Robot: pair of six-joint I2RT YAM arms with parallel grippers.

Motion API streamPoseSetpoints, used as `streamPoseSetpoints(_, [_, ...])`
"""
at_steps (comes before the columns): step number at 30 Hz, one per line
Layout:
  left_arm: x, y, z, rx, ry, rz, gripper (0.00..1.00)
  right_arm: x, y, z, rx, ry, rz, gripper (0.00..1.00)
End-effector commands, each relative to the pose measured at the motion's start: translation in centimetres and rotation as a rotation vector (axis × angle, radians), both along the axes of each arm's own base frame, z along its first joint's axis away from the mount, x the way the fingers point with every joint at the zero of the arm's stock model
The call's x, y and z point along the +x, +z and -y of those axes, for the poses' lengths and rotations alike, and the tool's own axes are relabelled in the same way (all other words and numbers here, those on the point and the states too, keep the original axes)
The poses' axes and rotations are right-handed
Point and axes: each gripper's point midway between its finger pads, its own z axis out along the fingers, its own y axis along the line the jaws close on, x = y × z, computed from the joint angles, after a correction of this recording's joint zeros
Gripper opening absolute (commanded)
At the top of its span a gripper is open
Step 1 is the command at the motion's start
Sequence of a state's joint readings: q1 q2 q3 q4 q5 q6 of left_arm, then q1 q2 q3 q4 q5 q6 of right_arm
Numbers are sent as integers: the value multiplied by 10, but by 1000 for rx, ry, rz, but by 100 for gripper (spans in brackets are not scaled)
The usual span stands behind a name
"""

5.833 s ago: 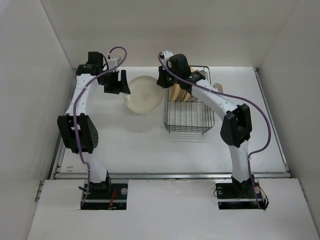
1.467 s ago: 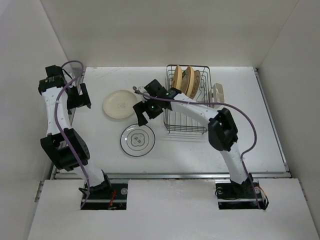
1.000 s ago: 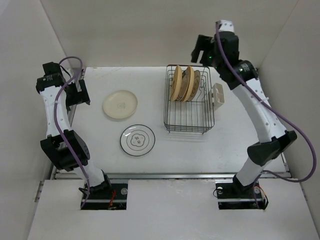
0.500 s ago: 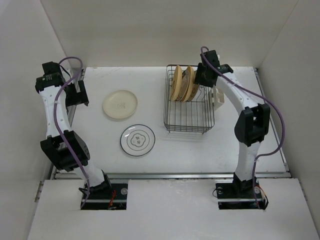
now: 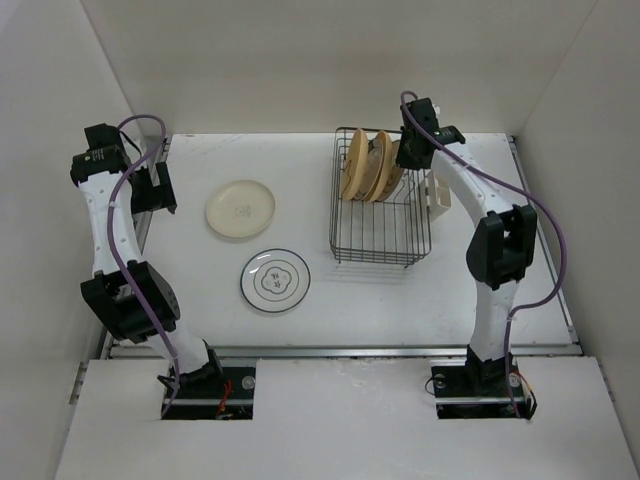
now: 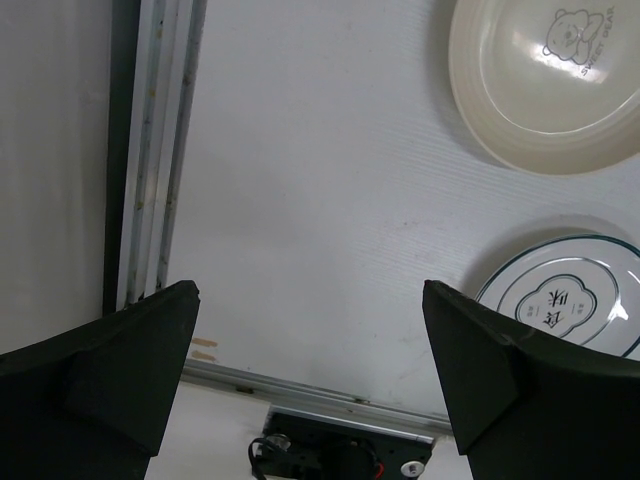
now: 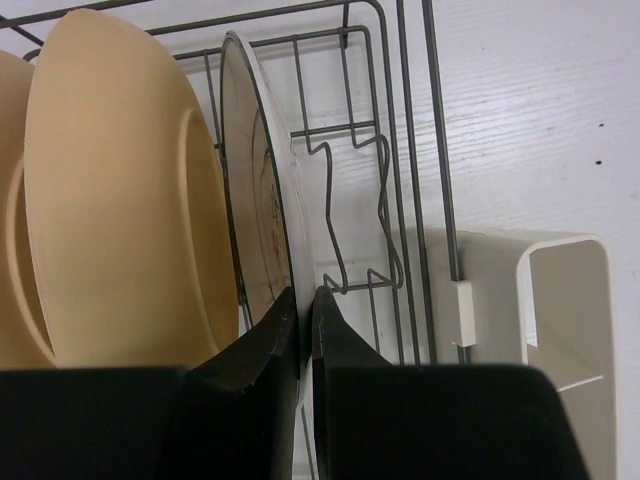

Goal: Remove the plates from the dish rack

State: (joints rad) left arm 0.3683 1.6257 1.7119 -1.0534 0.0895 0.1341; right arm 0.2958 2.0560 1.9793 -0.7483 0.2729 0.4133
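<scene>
The white table (image 5: 350, 300) bears a cream plate (image 5: 240, 209), a ringed plate (image 5: 275, 280) and the dish rack (image 5: 385, 238).

The light was bright, even and diffuse in all three views, coming from above. On the white table (image 5: 380, 310) the dish rack (image 5: 380, 245) cast only a soft, pale shadow. In the left wrist view the cream plate (image 6: 545, 100) carried a mild glare, and the fingers (image 6: 100, 380) of the left gripper (image 6: 310, 290) were dark and blurred. In the right wrist view the fingers (image 7: 250, 400) of the right gripper (image 7: 305, 300) were nearly black, without detail; the white plate (image 7: 262, 200) looked sharp.
</scene>
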Motion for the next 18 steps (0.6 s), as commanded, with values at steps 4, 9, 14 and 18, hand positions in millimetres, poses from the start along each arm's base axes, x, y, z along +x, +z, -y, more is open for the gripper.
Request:
streamPoseSetpoints(4, [-4,19,6,-6,-22,50,93,13,102,35,-128,-134,246,0])
streamPoseSetpoints(9, [-3,19,8,-14,-28,53,93,4,136,48,-263,-206,307,0])
streamPoseSetpoints(14, [-8,21,12,-25,-32,48,93,-8,147,77,-395,-311,305,0])
streamPoseSetpoints(18, [-11,30,14,-18,-45,77,93,-38,202,82,-365,-341,407,0])
